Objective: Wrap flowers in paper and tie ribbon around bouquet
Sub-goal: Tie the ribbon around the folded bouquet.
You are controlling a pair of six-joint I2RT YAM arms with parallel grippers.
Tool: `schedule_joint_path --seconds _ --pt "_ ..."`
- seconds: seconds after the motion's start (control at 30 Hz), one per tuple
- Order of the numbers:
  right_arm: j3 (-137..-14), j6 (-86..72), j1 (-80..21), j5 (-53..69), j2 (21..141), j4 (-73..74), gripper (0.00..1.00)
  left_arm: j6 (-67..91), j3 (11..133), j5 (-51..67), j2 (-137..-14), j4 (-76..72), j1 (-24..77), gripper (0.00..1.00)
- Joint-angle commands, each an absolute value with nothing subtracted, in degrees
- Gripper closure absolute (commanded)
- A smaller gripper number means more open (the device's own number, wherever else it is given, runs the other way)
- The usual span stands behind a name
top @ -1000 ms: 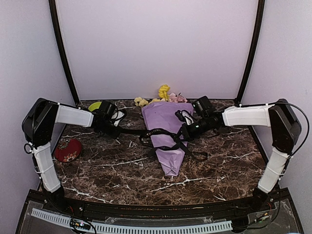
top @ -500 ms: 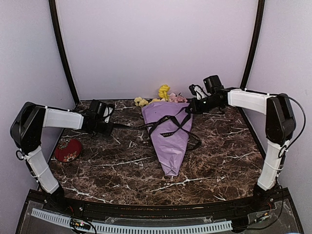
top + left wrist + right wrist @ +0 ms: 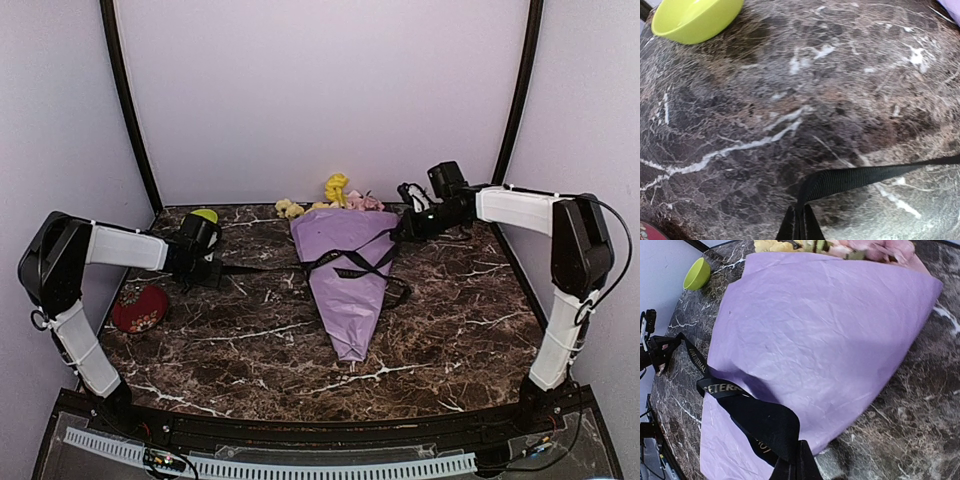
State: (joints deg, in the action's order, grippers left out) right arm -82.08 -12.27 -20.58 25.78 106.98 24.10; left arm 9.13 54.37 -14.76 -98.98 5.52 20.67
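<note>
1 bouquet (image 3: 345, 310), 1 ribbon (image 3: 880, 177); its 2 ends clamped in L gripper (image 3: 800, 225), R gripper (image 3: 796, 462).

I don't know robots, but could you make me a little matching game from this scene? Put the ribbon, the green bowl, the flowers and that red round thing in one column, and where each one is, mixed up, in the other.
Things
1. ribbon
2. green bowl
3. flowers
4. red round thing

Places
A. poking out of the wide far end of the purple paper
B. on the left, nearer the arm bases than the left gripper
C. at the far left, just beyond the left gripper
D. crossing the purple paper, pinched by the left gripper and the right gripper

Pairs: 1-D, 2-C, 3-A, 4-B
</note>
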Motion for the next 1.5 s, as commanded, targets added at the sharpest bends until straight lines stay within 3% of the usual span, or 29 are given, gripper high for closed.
schedule_joint_path --seconds 0.0,0.3,0.77,1.47 --pt "-76.1 -19.3 -15.7 37.5 104.7 18.4 1.00 11.8 54.2 -17.0 -97.2 6.3 18.9 1.00" --pt "-72.2 -17.4 -15.5 22.1 100.7 22.9 1.00 13.5 50.0 -17.4 -92.7 4.8 17.2 1.00" --pt "-86.0 -19.9 -24.4 26.2 107.7 20.4 1.00 10.0 48.7 -12.0 -84.6 -4.6 21.7 1.00" --pt "-88.7 -22.1 -26.7 26.5 104.3 16.1 1.00 11.1 54.6 -11.6 -83.1 -6.3 27.8 1.00"
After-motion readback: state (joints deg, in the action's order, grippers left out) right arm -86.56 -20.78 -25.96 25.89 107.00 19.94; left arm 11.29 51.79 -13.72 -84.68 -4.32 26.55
